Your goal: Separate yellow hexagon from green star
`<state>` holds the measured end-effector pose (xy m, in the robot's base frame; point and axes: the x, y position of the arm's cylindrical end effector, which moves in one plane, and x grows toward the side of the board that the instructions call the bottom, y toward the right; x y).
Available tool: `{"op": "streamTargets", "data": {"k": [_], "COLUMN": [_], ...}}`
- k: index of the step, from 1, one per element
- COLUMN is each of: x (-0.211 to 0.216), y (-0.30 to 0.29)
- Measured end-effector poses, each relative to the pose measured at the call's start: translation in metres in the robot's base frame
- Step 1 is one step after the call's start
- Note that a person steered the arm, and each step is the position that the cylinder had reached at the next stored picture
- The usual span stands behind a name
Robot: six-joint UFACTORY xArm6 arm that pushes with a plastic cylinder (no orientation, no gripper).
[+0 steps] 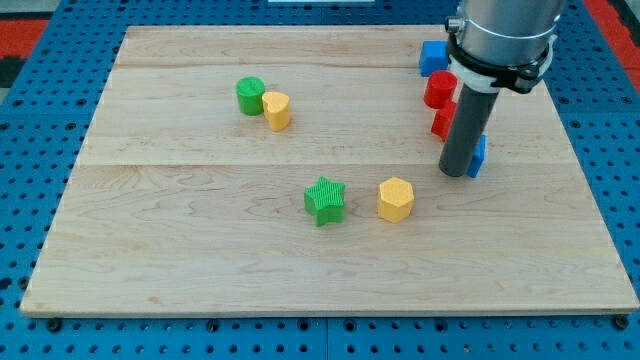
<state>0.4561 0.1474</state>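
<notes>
- Camera view: the wooden board (200, 250) lies on a blue pegboard surface (30, 150), and every place below is given relative to the yellow hexagon (396, 198).
- The yellow hexagon sits near the middle of the board, toward the view's bottom.
- The green star (325, 200) lies to the hexagon's left at about the same height, near it but clearly apart, with bare wood between them.
- My tip (457, 172) rests on the board up and to the right of the hexagon, near it but not touching.
- There is no pincer here: the arm ends in a plain dark rod that holds nothing.
- A blue block (478, 156) lies just behind the rod, partly hidden; its shape cannot be made out.
- Two red blocks (439, 89) (441, 122) stand farther up and right, partly hidden by the rod.
- A blue cube (432, 57) sits beyond them, by the board's top edge.
- A green cylinder (250, 95) and a yellow block (277, 109) touch each other well up and left of the hexagon.
</notes>
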Motion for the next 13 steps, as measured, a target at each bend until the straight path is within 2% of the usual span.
{"op": "streamTargets", "data": {"k": [1,2,3,4,5,6,7,9,10,11,12,13], "x": [0.069,0.065,0.028,0.016,0.044,0.002,-0.051,-0.028,-0.027,-0.019,0.018,-0.02], "y": [-0.001,-0.04,-0.082,-0.101,-0.106,-0.168,-0.202,-0.195,-0.153,-0.137,-0.093,-0.095]}}
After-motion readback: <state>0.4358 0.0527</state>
